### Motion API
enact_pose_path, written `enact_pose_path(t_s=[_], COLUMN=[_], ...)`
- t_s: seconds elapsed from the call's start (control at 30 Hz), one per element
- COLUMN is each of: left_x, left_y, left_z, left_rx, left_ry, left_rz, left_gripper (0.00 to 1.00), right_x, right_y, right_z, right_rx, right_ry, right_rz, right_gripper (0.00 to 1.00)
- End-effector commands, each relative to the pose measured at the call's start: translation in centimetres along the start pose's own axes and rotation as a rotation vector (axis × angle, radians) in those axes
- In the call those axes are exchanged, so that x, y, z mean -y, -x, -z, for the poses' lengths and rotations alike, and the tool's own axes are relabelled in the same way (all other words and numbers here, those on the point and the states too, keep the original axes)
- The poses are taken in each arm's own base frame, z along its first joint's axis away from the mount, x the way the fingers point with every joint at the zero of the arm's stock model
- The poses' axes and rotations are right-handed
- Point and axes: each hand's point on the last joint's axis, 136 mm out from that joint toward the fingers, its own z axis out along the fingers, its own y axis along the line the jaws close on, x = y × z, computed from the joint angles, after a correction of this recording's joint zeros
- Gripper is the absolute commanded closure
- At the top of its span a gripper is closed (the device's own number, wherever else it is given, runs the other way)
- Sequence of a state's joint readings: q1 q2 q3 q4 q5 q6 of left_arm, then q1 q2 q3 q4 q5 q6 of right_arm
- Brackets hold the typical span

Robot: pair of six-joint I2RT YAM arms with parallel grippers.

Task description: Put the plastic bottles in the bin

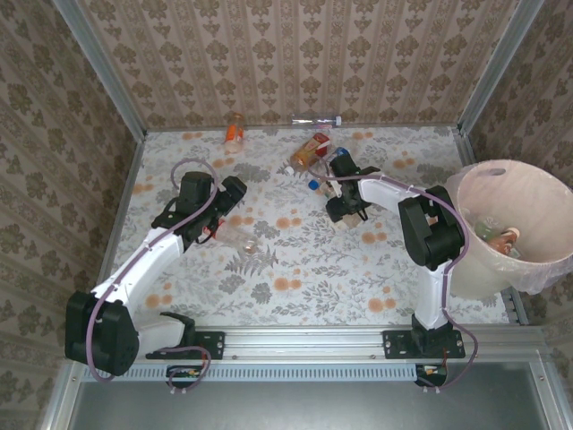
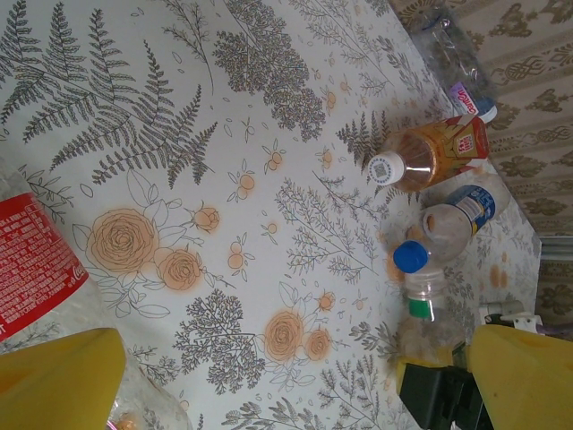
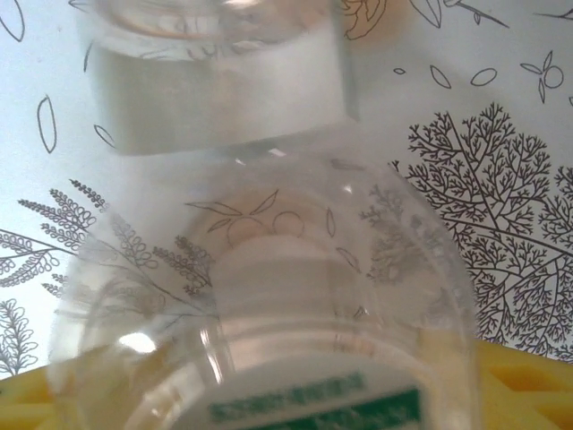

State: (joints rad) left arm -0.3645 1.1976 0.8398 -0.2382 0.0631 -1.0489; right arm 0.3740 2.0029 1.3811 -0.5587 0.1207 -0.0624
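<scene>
**Clear bottle [image 3: 269, 305] between the right gripper's fingers; left gripper [image 2: 291, 345] spread wide**

Seen from the right wrist, the clear bottle lies lengthwise between the two yellow fingers [image 3: 528, 385]. It has a green-printed label at its near end and a pale band farther up. It is so close to the lens that it blurs, and I cannot tell whether the fingers press on it or stand just off it.

From above, the right gripper [image 1: 345, 217] is low over the flowered table [image 1: 295, 296], near the middle. It is at the near side of a small cluster of bottles, among them an orange-labelled bottle [image 1: 309, 150] and a blue-capped bottle [image 1: 315, 185].

The left gripper's fingers stand far apart, with tablecloth showing between them. A red-labelled bottle [image 2: 31, 269] lies on the table just beside one finger, at the edge of the left wrist view.

The bin [image 1: 488, 264] stands at the right edge of the table, well apart from both grippers, and some bottles already lie inside it. Two more bottles rest against the far wall: an orange bottle [image 1: 235, 132] and a see-through bottle [image 1: 318, 121].
</scene>
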Motion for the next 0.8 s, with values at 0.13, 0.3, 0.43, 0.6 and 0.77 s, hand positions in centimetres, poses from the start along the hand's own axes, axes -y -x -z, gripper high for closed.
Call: enact_pose_path(t_s=[0.13, 0.3, 0.43, 0.6, 0.77], left_x=[-0.2, -0.1, 0.0, 0.1, 0.1], left_y=[0.2, 0.0, 0.0, -0.1, -0.2], left_z=[-0.2, -0.6, -0.8, -1.0, -1.1], left_rx=[0.0, -0.014, -0.021, -0.026, -0.03], left_ry=[0.004, 0.001, 0.001, -0.003, 0.0], left_rz=[0.013, 0.014, 0.015, 0.013, 0.013], left_gripper=[0.0, 0.0, 0.0, 0.0, 0.0], right_x=[-0.2, 0.1, 0.3, 0.5, 0.6], right_y=[0.2, 0.7, 0.7, 0.5, 0.6], right_z=[2.1, 3.9, 5.4, 6.6, 8.1], right_rx=[0.052, 0.122, 0.171, 0.231, 0.296], right_ry=[0.012, 0.006, 0.005, -0.001, 0.005], right_rz=[-0.014, -0.036, -0.059, -0.075, -0.087], right_gripper=[0.38, 0.42, 0.45, 0.47, 0.48])
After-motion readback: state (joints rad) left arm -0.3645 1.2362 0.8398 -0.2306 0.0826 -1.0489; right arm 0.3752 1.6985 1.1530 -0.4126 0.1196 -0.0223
